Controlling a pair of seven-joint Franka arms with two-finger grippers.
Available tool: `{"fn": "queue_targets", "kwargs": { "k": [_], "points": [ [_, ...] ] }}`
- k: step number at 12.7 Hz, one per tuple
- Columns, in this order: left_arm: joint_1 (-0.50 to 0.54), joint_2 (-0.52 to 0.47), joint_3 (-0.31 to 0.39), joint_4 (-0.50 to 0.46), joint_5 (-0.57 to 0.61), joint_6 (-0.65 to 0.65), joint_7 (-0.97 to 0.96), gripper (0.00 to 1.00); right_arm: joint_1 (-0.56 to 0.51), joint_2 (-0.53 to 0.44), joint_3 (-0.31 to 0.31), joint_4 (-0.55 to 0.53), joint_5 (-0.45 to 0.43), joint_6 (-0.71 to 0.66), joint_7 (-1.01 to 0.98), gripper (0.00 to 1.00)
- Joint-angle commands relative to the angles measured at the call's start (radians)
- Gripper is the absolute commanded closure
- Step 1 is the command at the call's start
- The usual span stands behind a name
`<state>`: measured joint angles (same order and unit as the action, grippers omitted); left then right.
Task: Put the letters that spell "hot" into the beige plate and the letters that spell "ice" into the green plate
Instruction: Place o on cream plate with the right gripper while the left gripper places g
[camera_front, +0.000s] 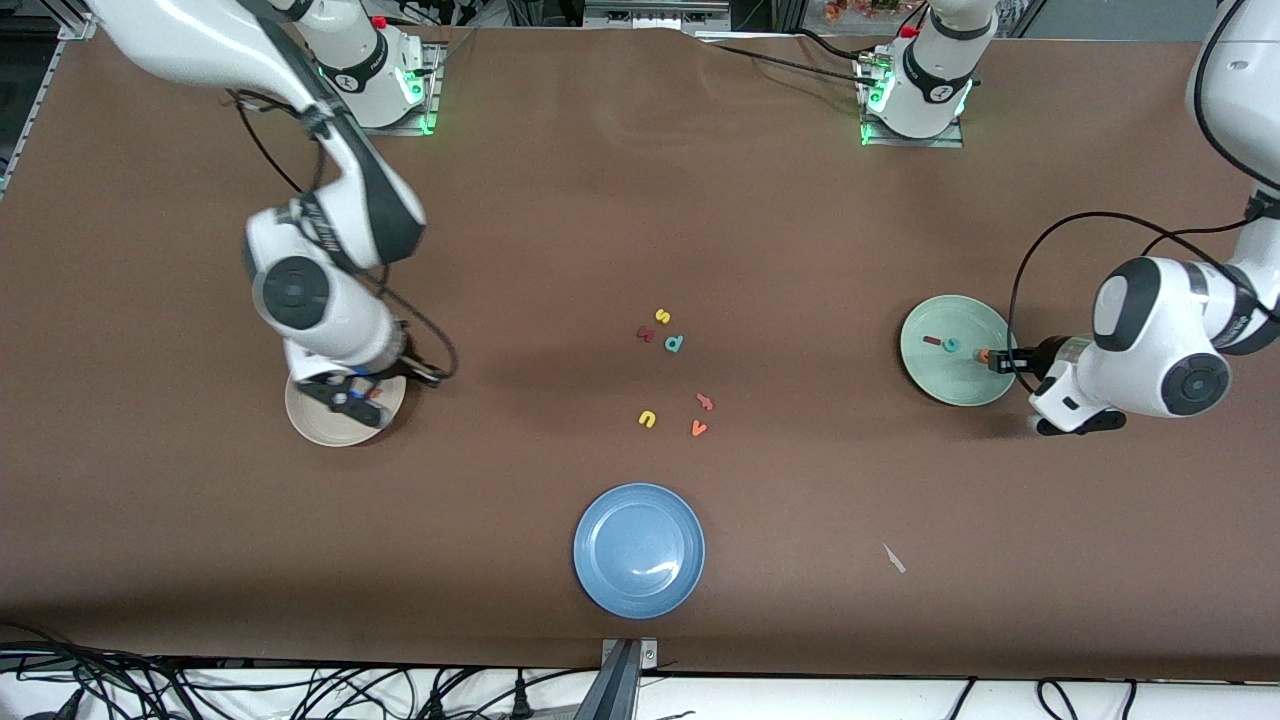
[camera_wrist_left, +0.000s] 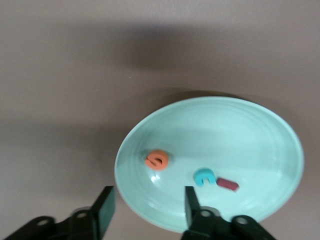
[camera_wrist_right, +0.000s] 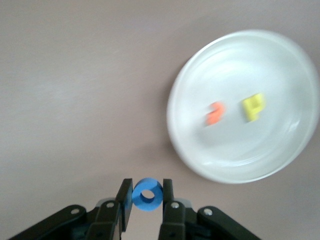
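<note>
Release of the blue "o" (camera_wrist_right: 147, 195), clamped in the right gripper (camera_wrist_right: 147, 200) beside the beige plate (camera_front: 310, 420), is awaited, while the left gripper (camera_wrist_left: 145, 210), opened, hangs over the green plate (camera_wrist_left: 260, 140).

Even overhead light keeps the brown counter (camera_front: 560, 230) bright; soft shadows pool under both arms. Glare streaks the blue plate (camera_front: 639, 550). The right wrist view smears the beige plate (camera_wrist_right: 240, 150) with motion blur.
</note>
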<state>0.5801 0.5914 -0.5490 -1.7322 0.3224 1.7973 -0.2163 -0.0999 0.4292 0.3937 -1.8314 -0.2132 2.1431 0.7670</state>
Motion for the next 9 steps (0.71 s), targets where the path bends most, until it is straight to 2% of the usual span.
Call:
{"fn": "queue_targets", "kwargs": {
  "k": [1,2,3,4,5,6,7,9],
  "points": [
    [0.003,-0.036,-0.067,0.148,0.014,-0.19,0.012,0.0,-0.047,-0.07,-0.03,-0.065,0.023,-0.025,-0.187,0.82],
    [0.003,-0.036,-0.1,0.213,0.014,-0.243,0.011,0.0,-0.049,-0.07,-0.045,-0.063,0.023,-0.02,-0.221,0.81],
    [0.003,-0.035,-0.123,0.271,0.007,-0.289,0.009,0.0,-0.052,-0.069,-0.056,-0.063,0.023,-0.014,-0.239,0.74],
    [0.0,-0.036,-0.138,0.325,0.0,-0.333,0.009,0.0,-0.052,-0.066,-0.059,-0.063,0.023,-0.011,-0.242,0.61],
    [-0.002,-0.035,-0.152,0.37,-0.009,-0.373,0.008,0.0,-0.052,-0.066,-0.059,-0.063,0.025,-0.006,-0.241,0.35],
    [-0.003,-0.036,-0.175,0.419,-0.014,-0.409,0.008,0.0,-0.054,-0.066,-0.061,-0.062,0.025,-0.005,-0.242,0.33],
    [-0.005,-0.035,-0.192,0.462,-0.014,-0.445,0.006,0.0,-0.055,-0.069,-0.061,-0.054,0.028,-0.005,-0.242,0.19],
    [-0.017,-0.035,-0.21,0.517,-0.014,-0.478,0.005,0.0,-0.058,-0.085,-0.064,-0.048,0.031,-0.005,-0.241,0.0]
  ]
}}
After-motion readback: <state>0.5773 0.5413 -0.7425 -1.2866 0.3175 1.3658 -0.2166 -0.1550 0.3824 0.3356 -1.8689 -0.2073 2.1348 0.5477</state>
